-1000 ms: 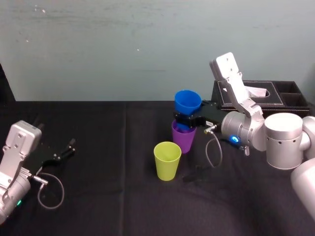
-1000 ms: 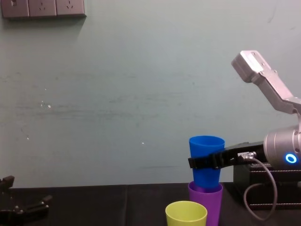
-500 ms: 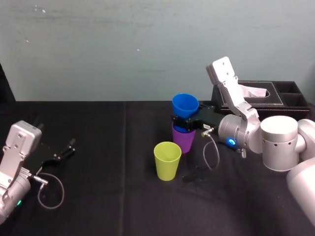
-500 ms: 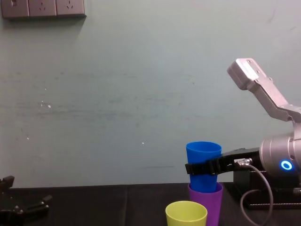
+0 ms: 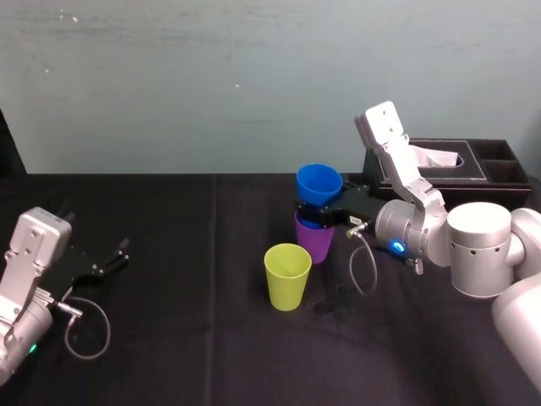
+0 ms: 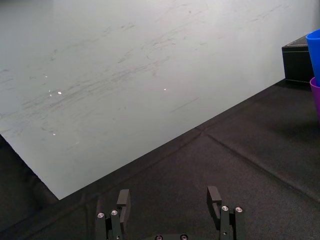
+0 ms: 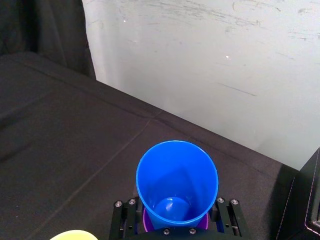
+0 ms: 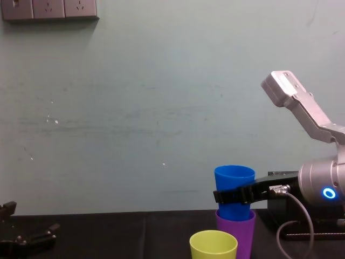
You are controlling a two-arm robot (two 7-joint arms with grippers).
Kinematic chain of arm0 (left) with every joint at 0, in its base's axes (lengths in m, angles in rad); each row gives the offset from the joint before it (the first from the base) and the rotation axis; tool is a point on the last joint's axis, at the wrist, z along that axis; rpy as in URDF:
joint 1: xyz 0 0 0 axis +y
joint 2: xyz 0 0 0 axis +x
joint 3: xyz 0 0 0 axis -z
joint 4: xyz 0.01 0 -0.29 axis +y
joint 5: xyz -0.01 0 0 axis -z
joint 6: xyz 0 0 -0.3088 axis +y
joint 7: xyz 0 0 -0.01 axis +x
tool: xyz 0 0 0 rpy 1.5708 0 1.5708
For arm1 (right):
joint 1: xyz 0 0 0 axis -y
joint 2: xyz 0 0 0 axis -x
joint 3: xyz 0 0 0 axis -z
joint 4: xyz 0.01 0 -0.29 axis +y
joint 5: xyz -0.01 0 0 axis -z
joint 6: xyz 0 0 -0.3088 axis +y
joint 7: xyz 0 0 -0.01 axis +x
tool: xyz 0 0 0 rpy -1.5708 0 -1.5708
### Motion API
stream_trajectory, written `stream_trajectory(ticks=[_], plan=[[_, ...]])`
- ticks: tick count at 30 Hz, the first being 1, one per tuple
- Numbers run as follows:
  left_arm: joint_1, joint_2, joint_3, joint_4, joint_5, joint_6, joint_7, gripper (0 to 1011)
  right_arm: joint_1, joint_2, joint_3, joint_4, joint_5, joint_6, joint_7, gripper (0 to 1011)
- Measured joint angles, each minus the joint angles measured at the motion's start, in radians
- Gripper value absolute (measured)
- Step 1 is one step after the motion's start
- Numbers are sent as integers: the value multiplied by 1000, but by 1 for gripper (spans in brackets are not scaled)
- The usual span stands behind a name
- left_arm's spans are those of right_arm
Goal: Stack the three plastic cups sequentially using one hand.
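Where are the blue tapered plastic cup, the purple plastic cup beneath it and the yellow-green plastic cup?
blue tapered plastic cup (image 5: 319, 183): head view, inner wall below the rim.
purple plastic cup (image 5: 314, 244): head view, outer side wall under the gripper.
yellow-green plastic cup (image 5: 287, 285): head view, front of the outer wall.

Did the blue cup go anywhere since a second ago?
Yes. The blue cup has sunk lower, deeper into the purple cup, which has stayed put. The right gripper grips it.
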Motion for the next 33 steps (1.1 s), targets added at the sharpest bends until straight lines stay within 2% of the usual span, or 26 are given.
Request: stream_trajectory(ticks=[11, 21, 33], plan=[[0, 0, 0, 0, 0, 0, 0, 1000, 1, 1, 0, -1, 0, 0, -1, 729], [0, 0, 0, 0, 0, 0, 0, 1000, 1, 1, 0, -1, 1, 1, -1, 996], [0, 0, 0, 0, 0, 0, 0, 1000, 1, 1, 0, -1, 1, 1, -1, 1000]])
